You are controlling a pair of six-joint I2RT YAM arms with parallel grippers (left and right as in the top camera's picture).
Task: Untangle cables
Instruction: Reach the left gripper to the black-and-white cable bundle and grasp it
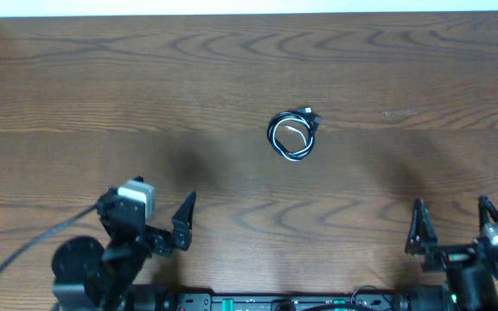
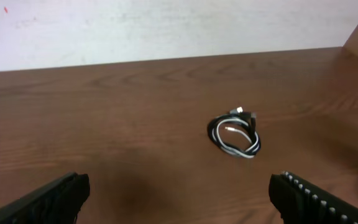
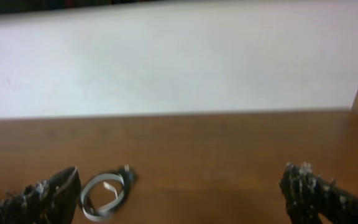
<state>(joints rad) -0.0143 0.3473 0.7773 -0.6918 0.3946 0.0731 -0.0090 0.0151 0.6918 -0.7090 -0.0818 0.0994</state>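
Observation:
The cables (image 1: 292, 135) lie as one small coil of thin black and thin white cable with small plug ends, on the wooden table right of centre. The coil also shows in the left wrist view (image 2: 234, 134) and in the right wrist view (image 3: 103, 194). My left gripper (image 1: 169, 226) is open and empty at the near left, well short of the coil; its fingers frame the left wrist view (image 2: 179, 196). My right gripper (image 1: 452, 223) is open and empty at the near right; its fingers frame the right wrist view (image 3: 179, 196).
The wooden table (image 1: 102, 95) fills the view, with a pale wall (image 3: 179, 62) behind its far edge. A thick black wire (image 1: 24, 246) runs from the camera on the left gripper.

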